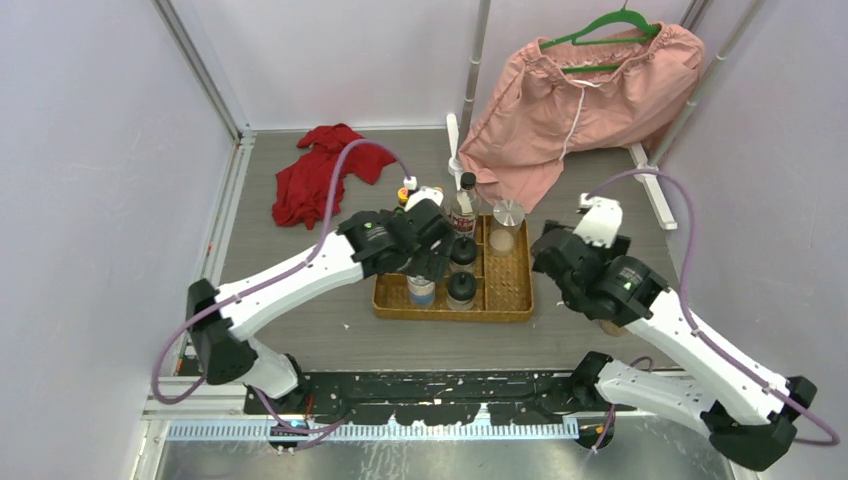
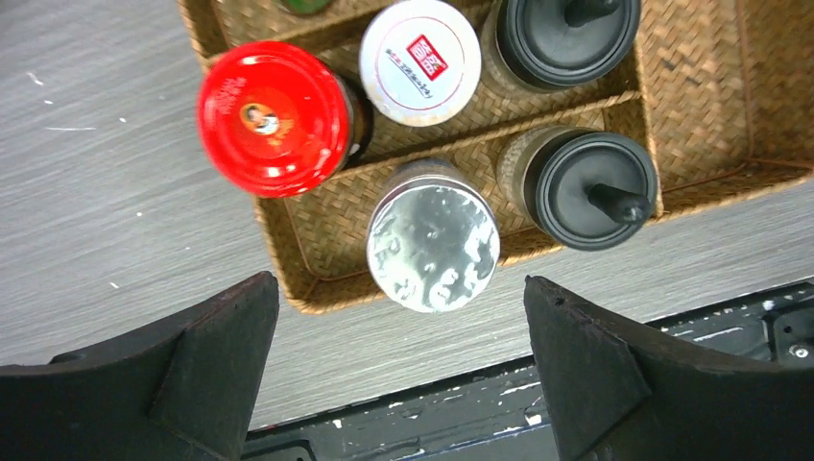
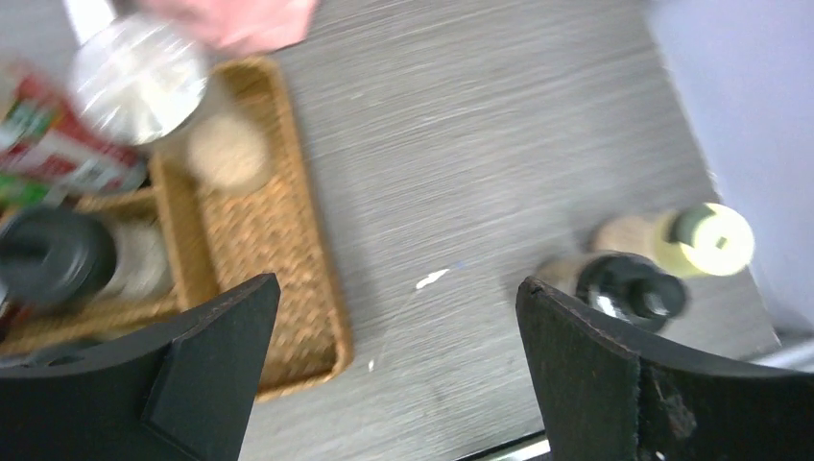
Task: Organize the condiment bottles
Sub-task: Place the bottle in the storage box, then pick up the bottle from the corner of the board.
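- Top external view: a wicker tray (image 1: 505,300) sits mid-table, with most of the condiment bottles standing in it.
- The left gripper (image 1: 428,262) hangs over the tray's left half.
- The right gripper (image 1: 552,255) hovers just off the tray's right edge.
- A tall clear bottle with a black cap (image 1: 463,208) stands at the tray's far side.
- A silver-lidded glass jar (image 1: 507,226) is in the far corner of the tray's right compartment.
- From the left wrist, the left gripper's jaws are spread wide and hold nothing.
- Below them, a foil-topped jar (image 2: 434,248) stands in the tray's nearest compartment, beside a black-capped shaker (image 2: 590,187).
- One row back in the tray are a red-lidded jar (image 2: 274,117), a white-lidded jar (image 2: 419,60) and a second black-capped shaker (image 2: 566,36).
- The red-lidded jar and the white-lidded jar look close enough to touch.
- The right wrist picture is blurred, but the jaws there are clearly wide apart and empty too.
- Off to the tray's right, on the bare table, a yellow-capped bottle (image 3: 715,238) and a black-capped bottle (image 3: 629,288) stand right beside each other. I cannot tell whether they touch.
- Beyond the tray's far-left corner lies a crumpled red cloth (image 1: 320,175).
- Beyond its far-right corner, pink shorts (image 1: 580,100) hang on a green hanger (image 1: 610,22).
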Motion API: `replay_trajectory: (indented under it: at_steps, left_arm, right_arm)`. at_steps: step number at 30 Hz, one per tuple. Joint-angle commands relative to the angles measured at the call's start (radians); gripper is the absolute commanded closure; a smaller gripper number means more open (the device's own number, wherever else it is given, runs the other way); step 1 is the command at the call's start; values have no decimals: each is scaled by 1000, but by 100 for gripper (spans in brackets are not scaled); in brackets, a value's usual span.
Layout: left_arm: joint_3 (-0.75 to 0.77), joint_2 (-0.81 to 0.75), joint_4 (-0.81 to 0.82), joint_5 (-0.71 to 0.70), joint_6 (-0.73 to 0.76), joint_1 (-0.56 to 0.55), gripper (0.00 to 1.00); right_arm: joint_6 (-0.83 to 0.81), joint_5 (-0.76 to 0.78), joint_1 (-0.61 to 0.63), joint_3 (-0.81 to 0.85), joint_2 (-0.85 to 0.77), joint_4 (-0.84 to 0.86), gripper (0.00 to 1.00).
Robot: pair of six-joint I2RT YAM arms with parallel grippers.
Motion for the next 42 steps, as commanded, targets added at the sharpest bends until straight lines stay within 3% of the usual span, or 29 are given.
replay_trajectory:
  at_steps: [1, 5, 9, 14, 18, 25, 28, 42]
  left_arm:
    - [30, -116, -35, -57, 34, 5, 0]
    - [-13, -150, 9, -24, 51, 5, 0]
    - [-32, -147, 32, 13, 70, 5, 0]
    - [-58, -150, 78, 73, 84, 8, 0]
    - [-80, -166, 113, 109, 97, 17, 0]
    - [-102, -197, 126, 161, 133, 47, 0]
    - [-123, -224, 131, 168, 133, 52, 0]
    - [-153, -291, 99, 161, 92, 52, 0]
  right_arm:
    - [99, 91, -210, 88, -34, -143, 0]
    - [132, 44, -399, 77, -3, -186, 0]
    - [289, 13, -537, 67, 15, -296, 0]
    - [532, -113, -587, 85, 78, -415, 0]
    - [659, -83, -592, 80, 108, -495, 0]
    - [786, -129, -636, -149, 59, -453, 0]
    - [755, -140, -671, -215, 29, -395, 0]
    - [692, -22, -675, -220, 147, -268, 0]
